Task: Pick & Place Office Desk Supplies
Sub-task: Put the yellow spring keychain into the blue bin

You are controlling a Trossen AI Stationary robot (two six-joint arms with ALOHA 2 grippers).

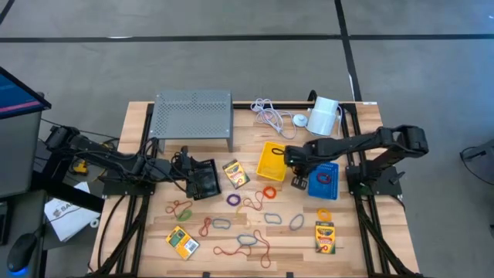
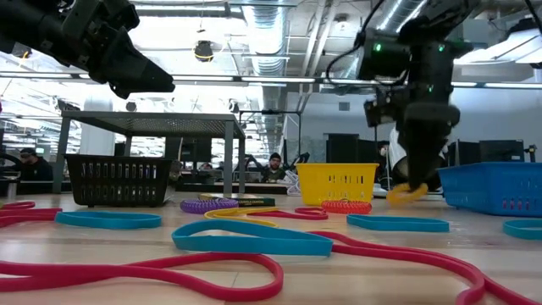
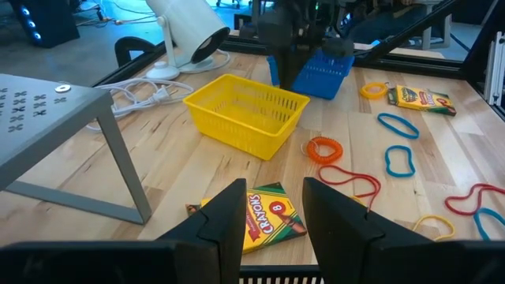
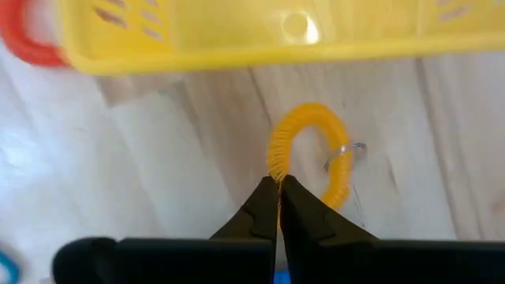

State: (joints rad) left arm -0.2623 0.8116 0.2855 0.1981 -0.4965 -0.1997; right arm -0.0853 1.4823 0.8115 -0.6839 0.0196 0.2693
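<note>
Surface: pale wood-plank table [image 1: 255, 255] on a dark frame, grey floor all round.

Right gripper [image 4: 279, 183] sits between the yellow bin [image 1: 272, 160] and the blue bin [image 1: 324, 180], fingertips pinched tight on a yellow-orange coiled loop [image 4: 312, 150] with a small metal ring. In the low view the loop hangs from the fingers just above the wood.

Left gripper [image 3: 272, 207] hovers at the table's 9 o'clock, beside the black bin [image 1: 202, 178], fingers held partly apart with nothing between them. A crayon box [image 3: 268, 217] lies on the wood ahead of it.

Other crayon boxes: one at 7 o'clock [image 1: 183, 243], one at 4 o'clock [image 1: 325, 236]. An orange coiled band [image 1: 269, 191] and a purple one [image 1: 233, 199] lie near centre. Flat rubber-band loops [image 1: 249, 240] in red, blue, green and orange are scattered over the near half.

Far edge, 12 o'clock: grey perforated metal stand [image 1: 193, 116], white cable [image 1: 266, 114], white cylinder [image 1: 324, 116].

Room, low view: ceiling ducts [image 2: 271, 34] and bright lights; people [image 2: 275, 165] seated at desks behind the table.
</note>
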